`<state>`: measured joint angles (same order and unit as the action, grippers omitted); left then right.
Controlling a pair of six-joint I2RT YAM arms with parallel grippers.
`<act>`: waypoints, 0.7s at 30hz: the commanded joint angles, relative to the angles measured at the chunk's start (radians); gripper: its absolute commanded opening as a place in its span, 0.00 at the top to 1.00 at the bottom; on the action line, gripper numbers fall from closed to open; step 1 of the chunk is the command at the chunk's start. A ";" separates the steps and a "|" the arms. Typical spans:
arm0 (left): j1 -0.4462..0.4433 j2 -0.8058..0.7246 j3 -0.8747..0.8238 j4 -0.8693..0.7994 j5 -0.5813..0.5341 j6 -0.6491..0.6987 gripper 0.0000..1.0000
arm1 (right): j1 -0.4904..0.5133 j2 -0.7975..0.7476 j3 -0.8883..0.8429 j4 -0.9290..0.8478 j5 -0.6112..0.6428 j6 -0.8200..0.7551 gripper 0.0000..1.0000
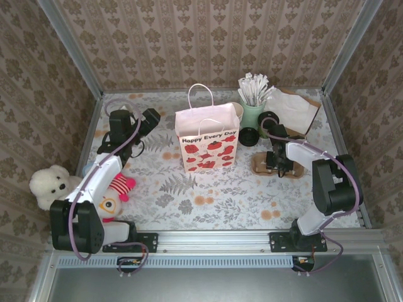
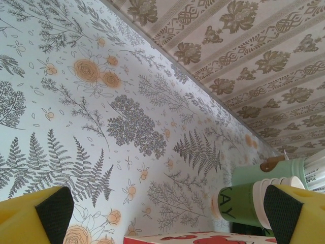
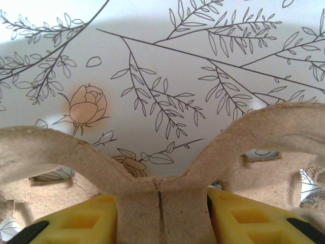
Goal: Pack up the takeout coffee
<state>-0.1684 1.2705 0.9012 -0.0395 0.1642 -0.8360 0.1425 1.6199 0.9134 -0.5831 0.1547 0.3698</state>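
Observation:
The takeout coffee (image 1: 247,136), a green cup with a black lid, stands farther back, right of the gift bag (image 1: 206,143). A brown cardboard cup carrier (image 1: 277,166) lies on the table in front of it. My right gripper (image 1: 275,160) points down onto the carrier. In the right wrist view its yellow fingers (image 3: 81,223) press both sides of the carrier's centre handle (image 3: 161,203). My left gripper (image 1: 143,121) hovers left of the bag, open, with nothing between its fingers (image 2: 51,208).
A mint-green cup of white stirrers (image 1: 253,104) and cream cups (image 1: 236,110) stand behind the bag. A brown paper bag (image 1: 293,108) lies at the back right. Plush toys (image 1: 53,185) sit at the left edge.

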 commanded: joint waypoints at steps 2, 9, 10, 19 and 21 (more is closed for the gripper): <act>0.009 0.036 0.092 -0.061 0.058 0.042 0.00 | 0.006 -0.069 0.012 -0.039 0.053 -0.011 0.62; -0.001 0.066 0.136 -0.054 0.097 0.095 0.00 | 0.006 -0.285 0.024 -0.086 0.075 -0.061 0.66; -0.003 0.071 0.148 -0.049 0.111 0.110 0.00 | 0.005 -0.311 0.035 -0.097 0.075 -0.068 0.67; -0.032 0.155 0.350 -0.114 0.382 0.436 0.00 | 0.005 -0.449 0.259 -0.194 -0.018 -0.070 0.67; -0.048 0.191 0.390 -0.149 0.411 0.523 0.00 | 0.006 -0.468 0.309 -0.197 -0.064 -0.056 0.68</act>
<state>-0.1959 1.4220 1.2335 -0.1303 0.4507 -0.4980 0.1425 1.1980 1.1515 -0.7372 0.1585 0.2989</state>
